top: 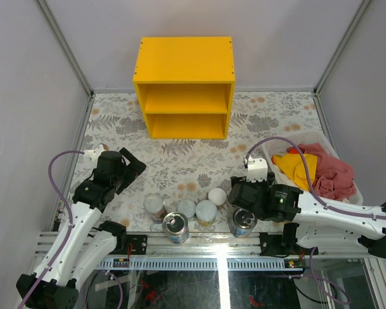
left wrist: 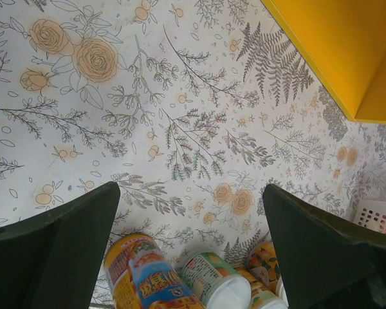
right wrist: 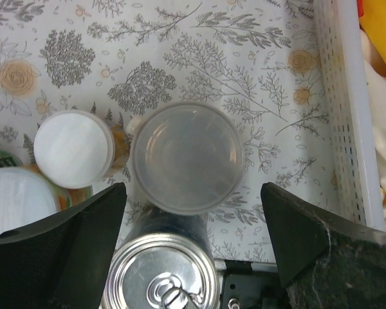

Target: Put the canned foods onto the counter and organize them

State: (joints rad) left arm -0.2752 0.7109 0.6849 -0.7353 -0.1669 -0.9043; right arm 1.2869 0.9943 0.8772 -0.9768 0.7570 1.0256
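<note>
Several cans stand clustered near the table's front edge: a blue tin with a silver pull-tab lid, a second one, and white-lidded cans between them. My right gripper is open above this cluster. In the right wrist view, my right gripper hovers over a clear-lidded can and a pull-tab tin, holding nothing. My left gripper is open and empty to the left of the cans. In the left wrist view, my left gripper has colourful cans below it. The yellow counter stands at the back.
A white basket of yellow and pink cloth sits at the right, close to my right arm; its wall shows in the right wrist view. Grey walls enclose the flowered table. The metal rail runs along the front edge.
</note>
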